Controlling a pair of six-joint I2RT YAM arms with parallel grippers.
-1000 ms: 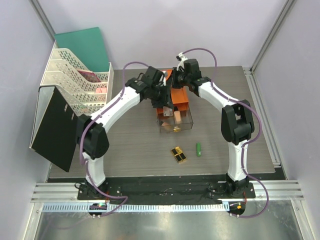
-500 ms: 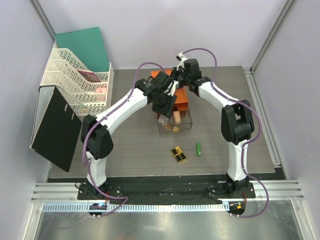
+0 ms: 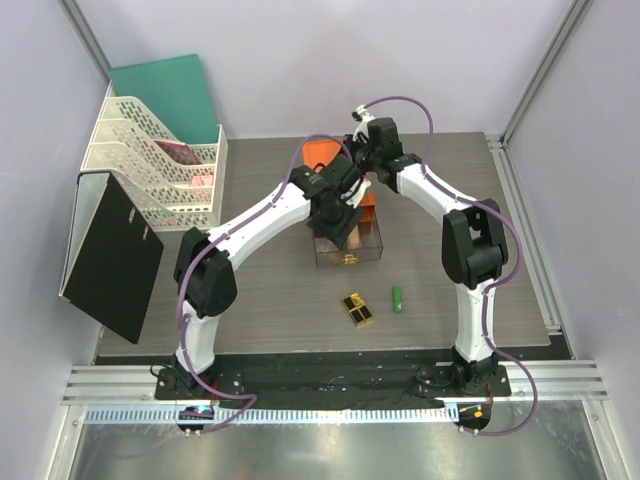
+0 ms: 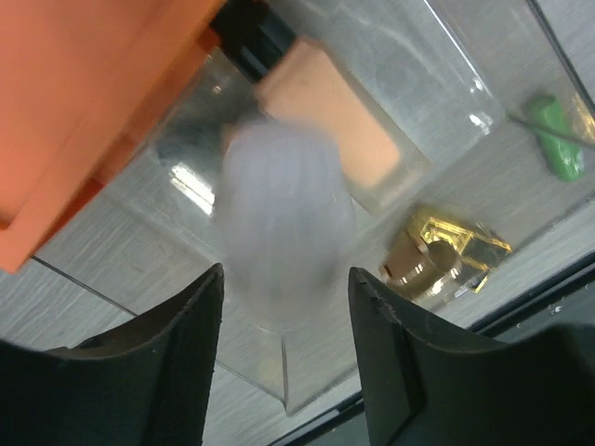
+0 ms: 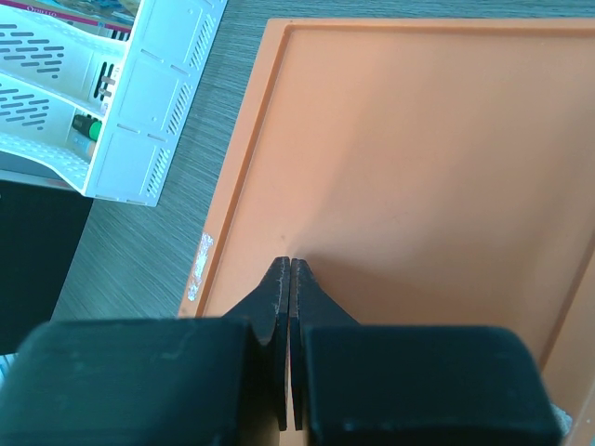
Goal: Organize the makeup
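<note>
The clear drawer (image 3: 368, 250) stands pulled out of the orange drawer box (image 3: 322, 154). It holds a peach-filled bottle with a dark cap (image 4: 327, 123). My left gripper (image 3: 340, 222) hangs open over the drawer. In the left wrist view (image 4: 285, 279) a blurred pale rounded thing (image 4: 284, 209) shows between and beyond its jaws, untouched by them. A black-and-gold lipstick case (image 3: 357, 309) and a small green tube (image 3: 397, 298) lie on the table near the drawer. Both show in the left wrist view, the case (image 4: 437, 255) and the tube (image 4: 558, 149). My right gripper (image 3: 362, 150) is shut, its tips (image 5: 291, 265) on the orange box top (image 5: 418, 158).
A white tiered rack (image 3: 150, 165) stands at the far left, with a green board (image 3: 170, 90) behind it and a black panel (image 3: 110, 255) leaning in front. The rack also shows in the right wrist view (image 5: 121, 93).
My left arm has swung right and nearer, from beside the orange box to over the clear drawer. The right arm has not moved.
</note>
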